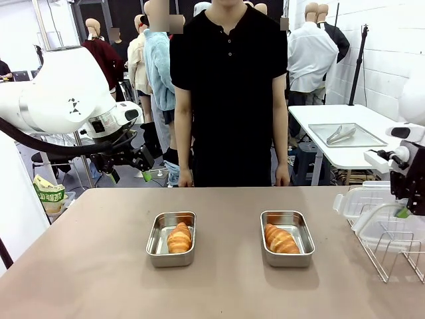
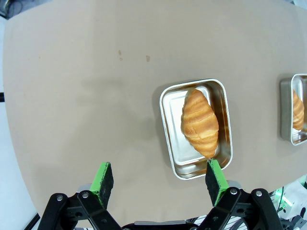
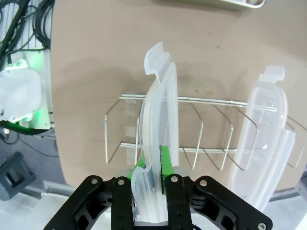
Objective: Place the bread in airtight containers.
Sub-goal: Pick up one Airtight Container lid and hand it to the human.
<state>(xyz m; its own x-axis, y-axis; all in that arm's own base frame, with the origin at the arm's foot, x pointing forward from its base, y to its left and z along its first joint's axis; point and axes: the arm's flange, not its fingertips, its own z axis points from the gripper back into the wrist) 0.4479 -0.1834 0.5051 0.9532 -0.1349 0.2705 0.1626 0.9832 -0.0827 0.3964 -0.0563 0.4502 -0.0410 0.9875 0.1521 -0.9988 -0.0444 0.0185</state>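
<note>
Rolls [image 1: 281, 239] sit in both tins [image 1: 287, 260], left of the rack [image 1: 392, 256]. Lidding step: right gripper [image 3: 152, 165] clamped on a lid [image 3: 163, 96] at the rack; left gripper [image 2: 158, 179] wide open, empty. Next: carry lid over nearer tin, seat flat.

Table [image 1: 93, 266]: left tin [image 1: 159, 251] and right tin [image 1: 302, 247] sitting side by side mid-table, well apart. Left roll [image 1: 178, 238] lying in left tin, right roll [image 1: 281, 239] lying in right tin. Wire rack [image 1: 393, 252] standing at table's right edge, right of right tin. Lid [image 3: 160, 120] standing on edge over wire rack, sitting between fingers of right gripper [image 3: 153, 167]. Second lid [image 3: 264, 139] leaning in wire rack beside it. Left gripper [image 2: 158, 177] hanging above table's near-left part, in front of left tin. Person [image 1: 229, 93] standing behind table's far edge, centre.
</note>
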